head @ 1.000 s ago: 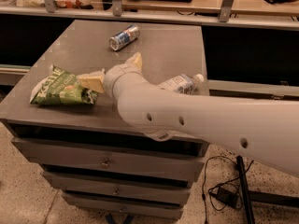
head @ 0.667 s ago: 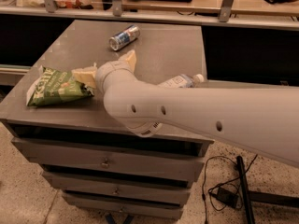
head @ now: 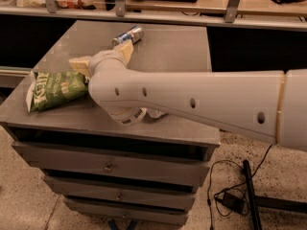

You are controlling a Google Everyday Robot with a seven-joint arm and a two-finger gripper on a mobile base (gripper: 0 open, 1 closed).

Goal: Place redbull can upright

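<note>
Compared with earlier, the gripper (head: pixel 101 54) is being brought closer to the redbull can (head: pixel 129 34), lying sideways at the rear of the cabinet top (head: pixel 184 47); its fingers (head: pixel 125 51) are being held apart, gripping nothing.

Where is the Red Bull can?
The redbull can lies on its side near the far edge of the cabinet top, left of centre, just beyond the gripper beside the chip bag.

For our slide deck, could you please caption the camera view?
Arm reaches across the cabinet, open end effector between the bag and the can, which lies on its side.
</note>
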